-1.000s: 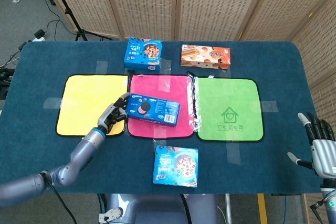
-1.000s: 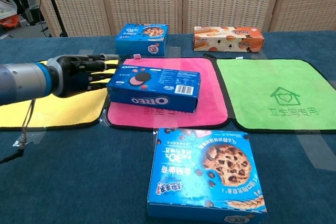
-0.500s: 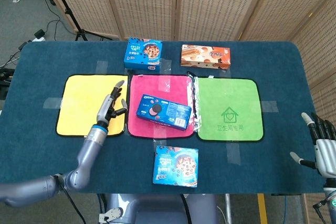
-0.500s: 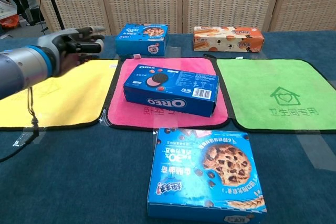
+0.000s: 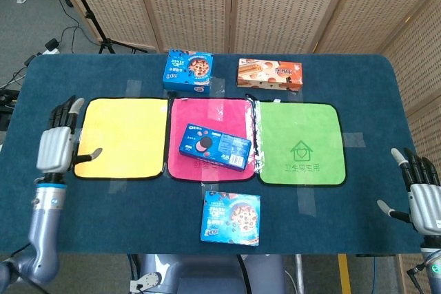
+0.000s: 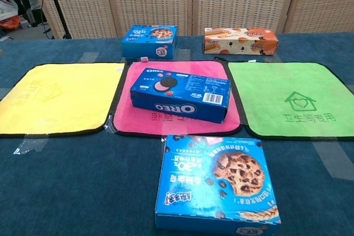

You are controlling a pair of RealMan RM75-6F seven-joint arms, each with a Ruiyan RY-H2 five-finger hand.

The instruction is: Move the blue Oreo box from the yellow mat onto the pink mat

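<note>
The blue Oreo box (image 5: 215, 147) (image 6: 180, 93) lies flat on the pink mat (image 5: 210, 111) (image 6: 177, 121), slightly skewed, with nothing touching it. The yellow mat (image 5: 124, 135) (image 6: 61, 95) to its left is bare. My left hand (image 5: 58, 141) hovers open at the table's left edge, just left of the yellow mat, fingers spread. My right hand (image 5: 421, 194) hangs open off the table's right front corner. Neither hand shows in the chest view.
A blue cookie box (image 5: 231, 218) (image 6: 214, 182) lies in front of the pink mat. Another blue cookie box (image 5: 188, 71) (image 6: 149, 41) and an orange snack box (image 5: 269, 74) (image 6: 240, 40) stand at the back. A green mat (image 5: 301, 144) (image 6: 290, 98) lies right of the pink one.
My left hand let go of the Oreo box, which slid further onto the pink mat, then drew back left past the yellow mat to the table's edge. The right hand barely moved.
</note>
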